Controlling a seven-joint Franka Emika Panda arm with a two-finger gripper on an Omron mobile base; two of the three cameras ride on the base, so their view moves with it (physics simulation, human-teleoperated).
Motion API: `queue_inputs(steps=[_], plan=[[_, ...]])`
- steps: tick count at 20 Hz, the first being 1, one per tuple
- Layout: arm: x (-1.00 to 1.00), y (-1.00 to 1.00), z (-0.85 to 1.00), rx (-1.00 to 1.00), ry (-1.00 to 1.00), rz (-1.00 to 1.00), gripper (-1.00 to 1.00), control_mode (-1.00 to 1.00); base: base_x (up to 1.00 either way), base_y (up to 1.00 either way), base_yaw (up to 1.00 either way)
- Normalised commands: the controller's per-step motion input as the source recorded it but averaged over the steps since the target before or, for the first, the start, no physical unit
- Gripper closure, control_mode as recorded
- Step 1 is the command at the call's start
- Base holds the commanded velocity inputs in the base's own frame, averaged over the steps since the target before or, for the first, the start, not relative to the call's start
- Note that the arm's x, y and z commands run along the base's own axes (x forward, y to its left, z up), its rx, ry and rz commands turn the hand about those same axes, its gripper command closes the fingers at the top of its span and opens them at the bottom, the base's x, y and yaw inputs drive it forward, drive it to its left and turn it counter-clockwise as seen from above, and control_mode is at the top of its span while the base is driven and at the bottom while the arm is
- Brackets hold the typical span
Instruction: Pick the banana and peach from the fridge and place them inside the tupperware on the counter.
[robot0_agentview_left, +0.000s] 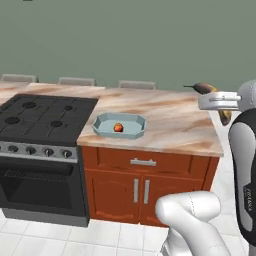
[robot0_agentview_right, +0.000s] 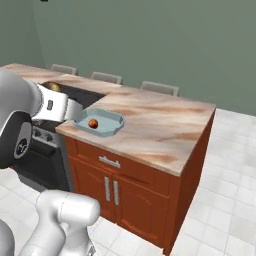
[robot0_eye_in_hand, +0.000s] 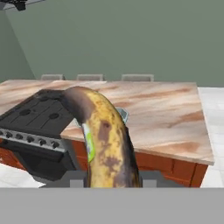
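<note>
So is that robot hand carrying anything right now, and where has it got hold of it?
Yes, the gripper is closed on the banana, holding it around its middle; an end sticks out on either side of the fingers.

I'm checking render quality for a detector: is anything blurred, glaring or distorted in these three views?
Left base view: even flat light, sharp edges, faint shading inside the pale blue-grey octagonal tupperware around the small orange-red peach. Right base view: equally crisp, no glare on the beige-pink marbled counter. Hand view: the yellow-brown banana looms large and stretched from closeness, its texture smeared.
</note>
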Motion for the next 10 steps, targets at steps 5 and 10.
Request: queue_inputs(steps=[5, 10], plan=[[0.00, 0.00, 0.00, 0.00, 0.00, 0.00, 1.00, 1.00, 0.39, 0.04, 0.00], [0.00, 0.00, 0.00, 0.00, 0.00, 0.00, 1.00, 1.00, 0.70, 0.44, -0.05]])
